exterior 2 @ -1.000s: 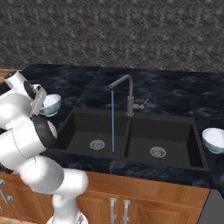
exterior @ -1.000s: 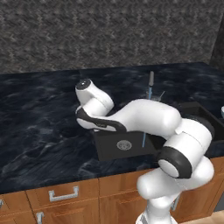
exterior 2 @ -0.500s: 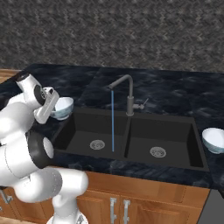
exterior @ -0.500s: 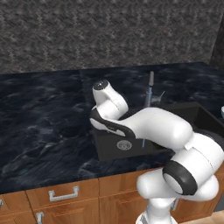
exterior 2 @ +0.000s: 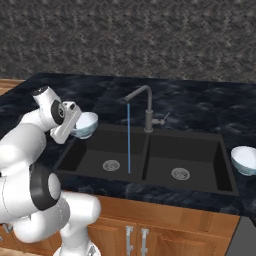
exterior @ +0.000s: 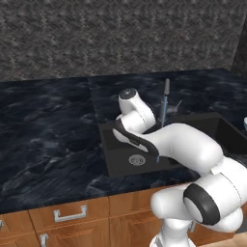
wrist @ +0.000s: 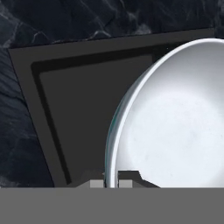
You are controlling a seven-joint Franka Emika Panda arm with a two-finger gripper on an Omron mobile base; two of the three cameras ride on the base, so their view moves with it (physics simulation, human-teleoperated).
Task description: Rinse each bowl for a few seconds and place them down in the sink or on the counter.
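Observation:
A small white bowl [exterior 2: 86, 124] with a pale blue tint hangs over the left edge of the sink's left basin [exterior 2: 107, 150], well to the left of the water stream. My gripper [exterior 2: 75, 131] is shut on its rim. In the hand view the held bowl [wrist: 175, 122] looms at the right, its rim pinched at my gripper [wrist: 111, 183], with the black basin [wrist: 78, 105] below. A second bowl [exterior 2: 244, 159] sits on the counter [exterior 2: 200, 107] right of the sink.
The dark gooseneck faucet [exterior 2: 146, 106] stands behind the divider, and a thin blue stream [exterior 2: 128, 140] falls from it into the left basin. A silver drain [exterior 2: 180, 173] lies in the right basin. My arm covers much of the sink [exterior: 112, 159] in the left base view.
My arm has swung right with the bowl, from beside the sink's left end over the counter to the left basin's edge. The second bowl and the running water are unchanged.

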